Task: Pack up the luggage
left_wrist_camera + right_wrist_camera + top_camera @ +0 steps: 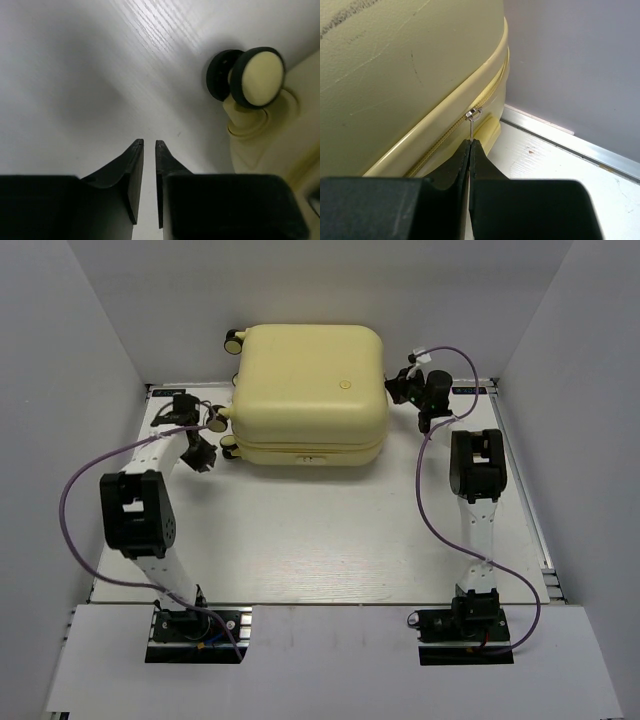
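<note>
Right gripper [470,142] clenched on the zipper pull [471,127] at 3 o'clock on the luggage [395,75]; tug off the track and you may lose it.

The white wood-grain table [320,530] carries the closed luggage [308,390], lying flat at the far middle, wheels [232,340] pointing left. A metal rail [532,510] edges its right side. Left base [190,625] and right base [465,622] sit at the near edge.

No readable text, brand or number in any view. Luggage [300,370] lid: small round emblem [345,382], too small to read. Front seam: tiny dark mark [315,458], illegible. Shell scuff lines [350,26], not lettering.
</note>
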Robot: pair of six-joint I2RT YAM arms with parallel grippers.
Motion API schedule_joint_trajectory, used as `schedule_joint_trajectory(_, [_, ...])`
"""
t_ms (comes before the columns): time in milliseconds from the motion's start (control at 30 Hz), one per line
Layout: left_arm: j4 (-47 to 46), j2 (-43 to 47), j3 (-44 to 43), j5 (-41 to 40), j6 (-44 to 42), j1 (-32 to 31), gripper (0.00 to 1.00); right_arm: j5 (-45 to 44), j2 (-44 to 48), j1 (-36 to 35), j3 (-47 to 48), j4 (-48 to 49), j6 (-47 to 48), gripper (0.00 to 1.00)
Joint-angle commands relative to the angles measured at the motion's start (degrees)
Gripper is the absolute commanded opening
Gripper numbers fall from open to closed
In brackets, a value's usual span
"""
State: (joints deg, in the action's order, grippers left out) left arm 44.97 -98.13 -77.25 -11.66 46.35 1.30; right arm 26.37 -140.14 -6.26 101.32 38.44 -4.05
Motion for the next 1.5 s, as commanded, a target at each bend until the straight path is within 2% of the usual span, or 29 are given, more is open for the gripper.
schedule_joint_trajectory(0, [-0.1,-4.8,-3.4,6.3,4.3,-0.4,0.25,0.2,3.3,-0.9,-1.3,-2.4,1.7,0.0])
schedule_joint_trajectory(67, [-0.7,-7.8,-4.2,7.7,3.2,-1.0,0.25,-0.7,2.9,-0.9,-0.8,-2.9,1.5,0.0])
schedule_joint_trajectory(133, [-0.4,-8.5,-4.5,7.6,3.0,-1.0,0.25,-4.0,3.2,-0.9,-0.7,-4.5,-0.2,0.15])
schedule_joint_trajectory(200, [-0.3,-7.6,-3.5,6.9,2.9,-1.1,0.25,-5.0,3.8,-0.7,-0.7,-6.3,-0.6,0.21])
schedule_joint_trajectory(367, [0.4,-4.1,-1.5,4.8,1.2,-0.7,0.32,-11.5,7.2,-0.9,-1.1,-13.3,-3.0,0.51])
schedule_joint_trajectory(400, [0.8,-3.5,-1.3,4.3,0.4,-0.7,0.34,-11.4,8.1,-0.9,-0.9,-18.3,-3.4,0.52])
schedule_joint_trajectory(500, [2.7,-2.0,-1.6,3.8,-1.1,-0.7,0.4,-10.9,9.5,-1.6,-0.4,-23.1,-2.9,0.53])
schedule_joint_trajectory(533, [3.8,-1.4,-1.8,3.7,-1.3,-0.7,0.45,-10.4,9.6,-1.6,0.0,-28.0,-2.5,0.54])
schedule_joint_trajectory(633, [4.7,0.8,-1.5,2.7,-2.1,-0.5,0.52,-11.6,8.7,-2.7,3.1,-36.8,-1.2,0.54])
schedule_joint_trajectory(800, [5.6,4.4,-1.4,3.4,-4.6,-0.5,0.73,-18.0,5.0,-4.6,10.1,-49.4,-2.3,0.52])
schedule_joint_trajectory(833, [5.9,5.1,-1.1,4.1,-5.0,-0.5,0.77,-18.9,4.7,-5.4,11.6,-50.5,-2.8,0.43])
schedule_joint_trajectory(867, [5.8,6.2,-0.6,4.8,-5.2,-0.5,0.8,-21.2,4.2,-5.5,11.9,-53.0,-4.9,0.29])
schedule_joint_trajectory(900, [5.8,6.7,-0.3,5.1,-5.3,-0.7,0.85,-21.6,4.2,-5.8,12.2,-53.9,-5.5,0.11])
schedule_joint_trajectory(933, [5.8,7.8,0.8,6.0,-5.7,-1.0,0.85,-21.7,4.2,-6.3,13.4,-54.9,-6.1,0.0])
schedule_joint_trajectory(1033, [4.0,10.6,3.5,8.1,-6.4,-3.2,0.85,-21.9,7.7,-7.5,9.5,-57.8,-7.5,0.0])
schedule_joint_trajectory(1200, [-0.1,11.2,6.5,11.5,-6.5,-6.0,0.85,-22.0,18.8,-10.7,-8.1,-53.8,-9.6,0.0])
schedule_joint_trajectory(1233, [-0.1,11.2,6.8,11.5,-6.4,-6.2,0.85,-21.0,24.9,-11.9,-10.8,-53.1,-10.0,0.0])
schedule_joint_trajectory(1267, [-0.5,11.1,7.5,12.6,-5.7,-6.3,0.85,-20.7,26.9,-13.2,-19.0,-51.9,-11.1,0.0])
schedule_joint_trajectory(1300, [-1.0,11.3,7.9,12.7,-5.5,-6.5,0.85,-19.4,30.9,-13.9,-21.5,-51.4,-13.4,0.0])
schedule_joint_trajectory(1367, [-2.0,11.6,9.3,12.9,-4.8,-6.3,0.85,-19.3,37.1,-17.8,-32.2,-49.0,-15.2,0.0])
schedule_joint_trajectory(1467, [-1.6,11.9,9.9,11.9,-4.5,-6.2,0.85,-14.6,44.6,-24.5,-39.7,-46.4,-19.0,0.0])
